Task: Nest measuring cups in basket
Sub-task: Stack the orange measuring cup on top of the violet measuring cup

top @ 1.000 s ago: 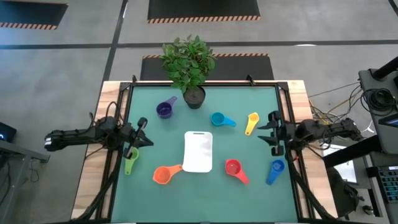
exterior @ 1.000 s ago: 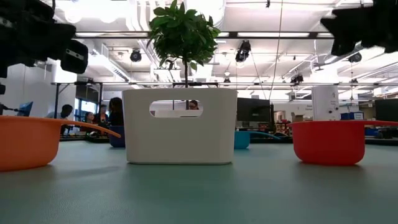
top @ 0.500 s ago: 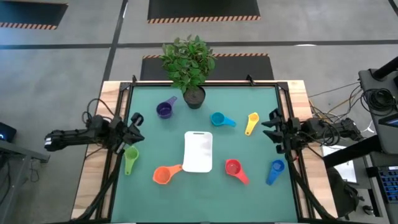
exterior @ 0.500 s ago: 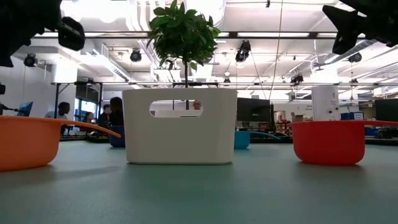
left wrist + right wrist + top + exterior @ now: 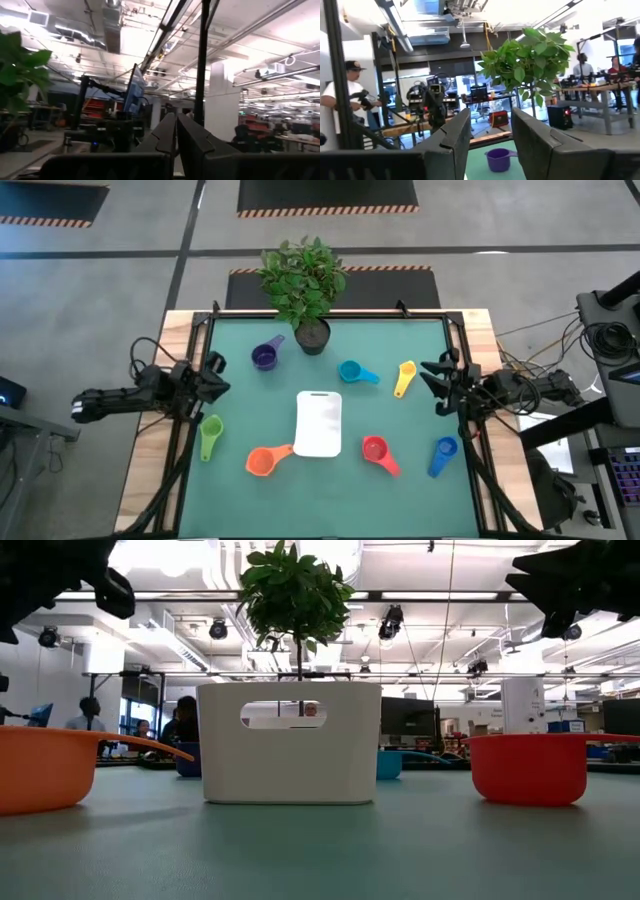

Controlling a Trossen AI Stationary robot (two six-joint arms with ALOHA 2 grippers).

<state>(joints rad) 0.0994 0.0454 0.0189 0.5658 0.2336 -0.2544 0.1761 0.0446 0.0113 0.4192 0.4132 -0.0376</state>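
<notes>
The white basket [image 5: 319,423] stands mid-table on its base; in the low view the basket [image 5: 290,741] faces me with its slot handle. Around it, each resting on its bottom, lie the measuring cups: purple [image 5: 264,357], teal [image 5: 352,371], yellow [image 5: 404,376], green [image 5: 210,430], orange [image 5: 262,460], red [image 5: 375,450] and blue [image 5: 444,450]. My left gripper [image 5: 214,372] is shut and hangs above the table's left edge, tipped upward, holding nothing [image 5: 176,122]. At the right edge my right gripper [image 5: 433,383] is open and empty, also raised [image 5: 491,125].
A potted plant [image 5: 305,285] in a dark pot [image 5: 313,337] stands at the far edge, next to the purple cup. Black frame rails [image 5: 190,430] run along both side edges. People work at benches in the room behind the table.
My left gripper has risen, tipped its fingers upward and drawn back toward the table's left edge, away from the green cup. My right gripper has tipped upward and rolled a little in place. No cup and not the basket has moved.
</notes>
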